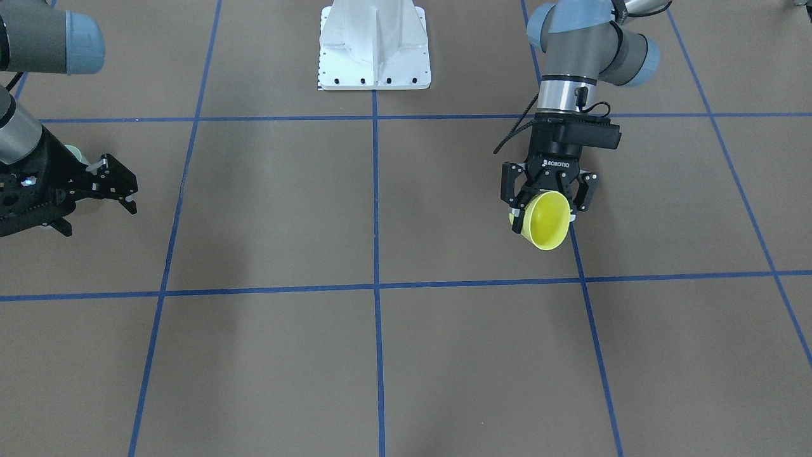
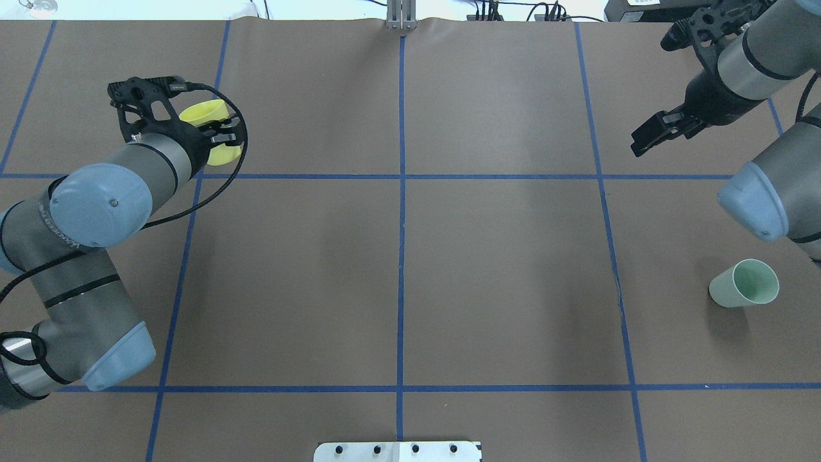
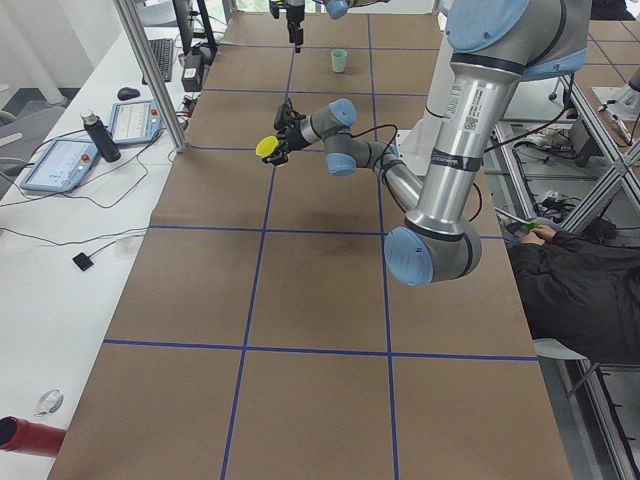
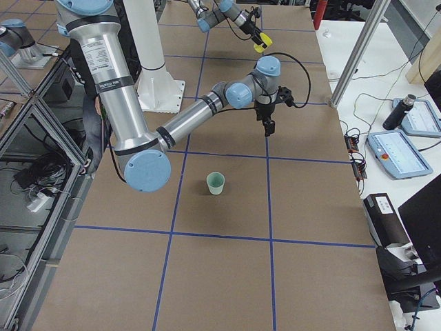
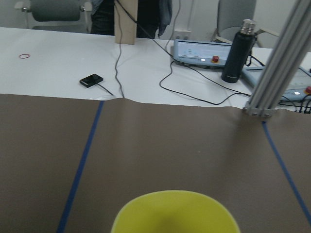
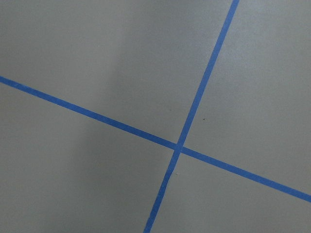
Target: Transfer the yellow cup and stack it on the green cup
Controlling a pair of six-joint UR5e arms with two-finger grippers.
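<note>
The small bright yellow plastic cup (image 1: 550, 223) looks smooth and a little shiny inside. The small pale green plastic cup (image 2: 744, 283) is smooth too, but duller. The black left hand (image 1: 549, 212) looks like hard, matt plastic and metal. The left arm (image 1: 587, 57) has grey matt tubes, pale blue plastic caps and a shiny silver metal ring. The brown desk (image 1: 285, 209) has a flat, matt top, like paper, with blue tape lines (image 1: 375, 190) stuck on it. The white base plate (image 1: 374, 44) looks like glossy painted metal.
</note>
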